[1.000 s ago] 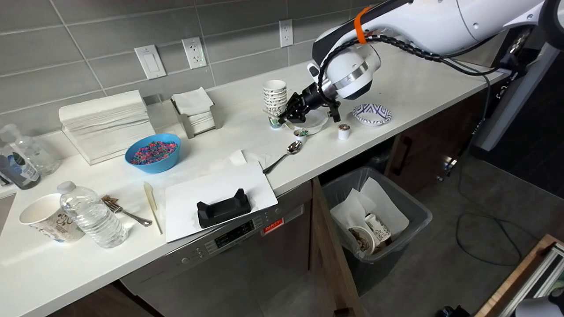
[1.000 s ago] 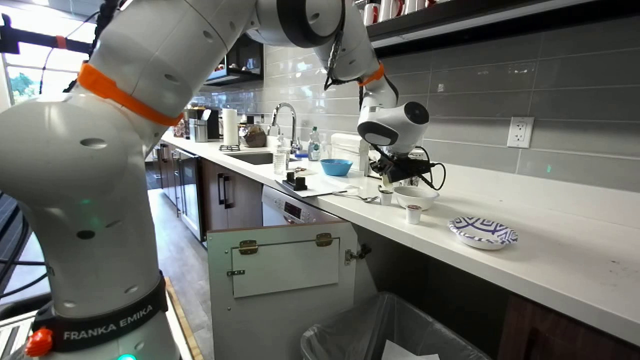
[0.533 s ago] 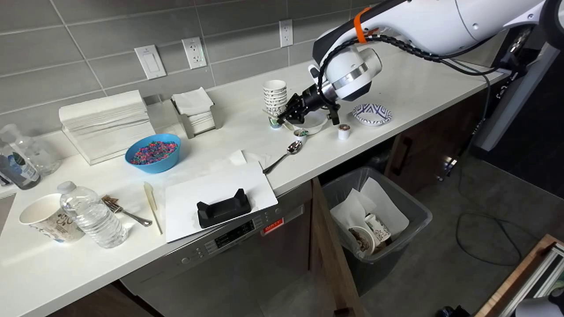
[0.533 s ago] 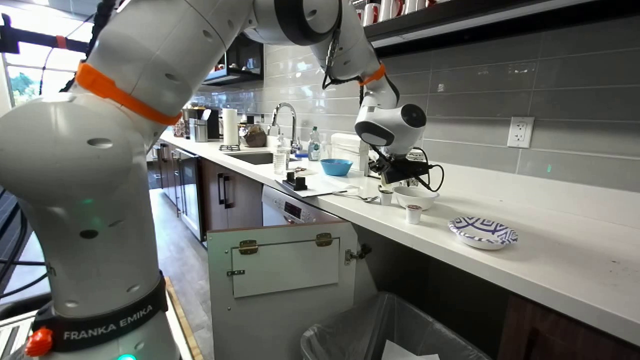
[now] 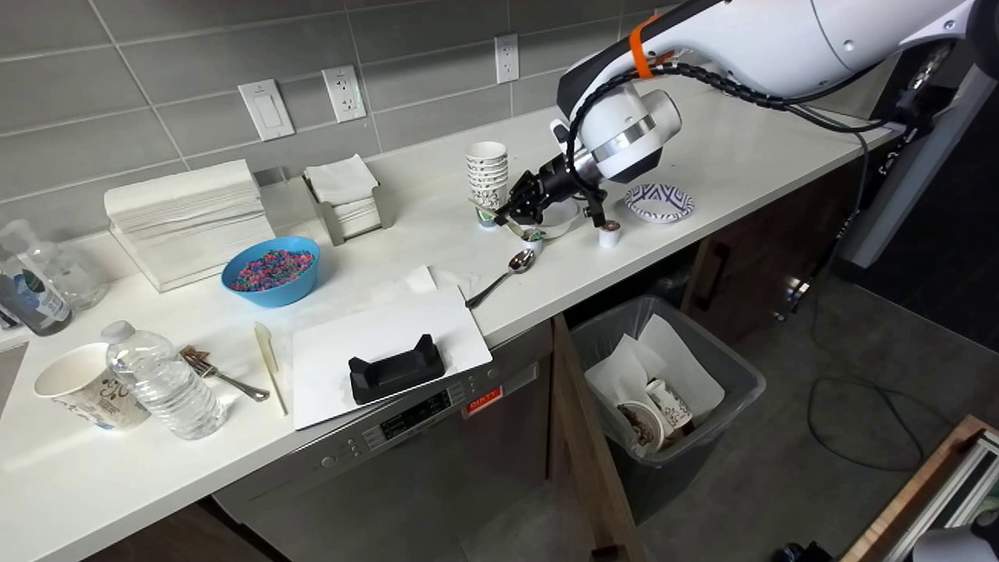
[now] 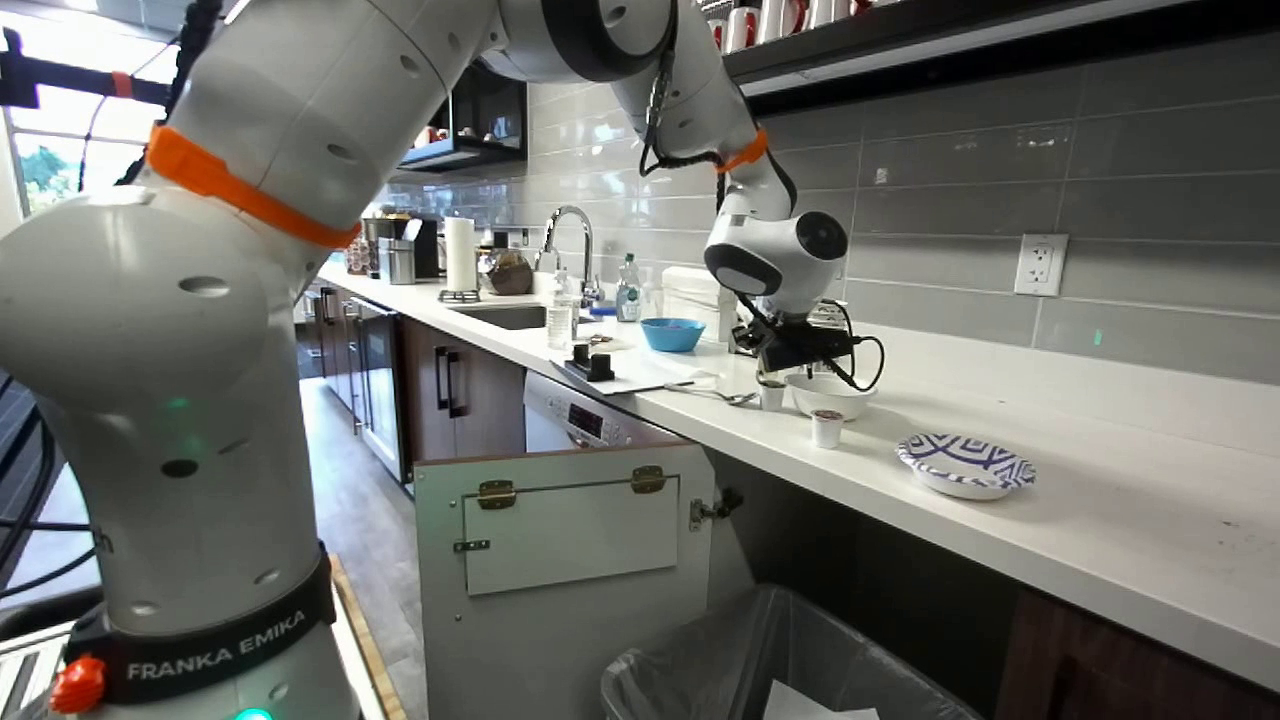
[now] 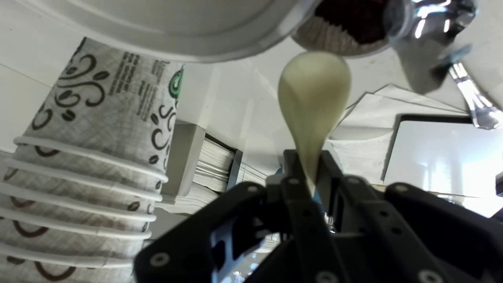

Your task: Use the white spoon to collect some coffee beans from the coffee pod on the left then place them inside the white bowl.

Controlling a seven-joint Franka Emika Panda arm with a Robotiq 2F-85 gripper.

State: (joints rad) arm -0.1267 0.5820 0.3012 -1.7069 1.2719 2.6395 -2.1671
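Observation:
My gripper (image 5: 505,218) is shut on the slim white spoon (image 7: 314,84); the spoon's head sticks out past the fingertips in the wrist view. In an exterior view the spoon is tilted, with its head low at the left coffee pod (image 5: 532,245). I cannot tell whether they touch. This pod has a torn green lid and also shows in an exterior view (image 6: 771,396). A pod with dark brown contents (image 7: 334,37) lies just beyond the spoon head in the wrist view. The white bowl (image 6: 832,400) is beside the pods, partly hidden behind the gripper; its rim fills the wrist view's top left (image 7: 188,49).
A stack of patterned cups (image 5: 488,176) stands close behind the gripper. A second pod (image 5: 609,236), a metal spoon (image 5: 499,279) and a blue-patterned bowl (image 5: 659,204) are nearby. The counter's front edge is close, above an open bin (image 5: 663,437).
My gripper has shifted slightly, with the spoon still held. The spoon head has moved a little down and toward the left pod. The pods and bowl have not visibly moved.

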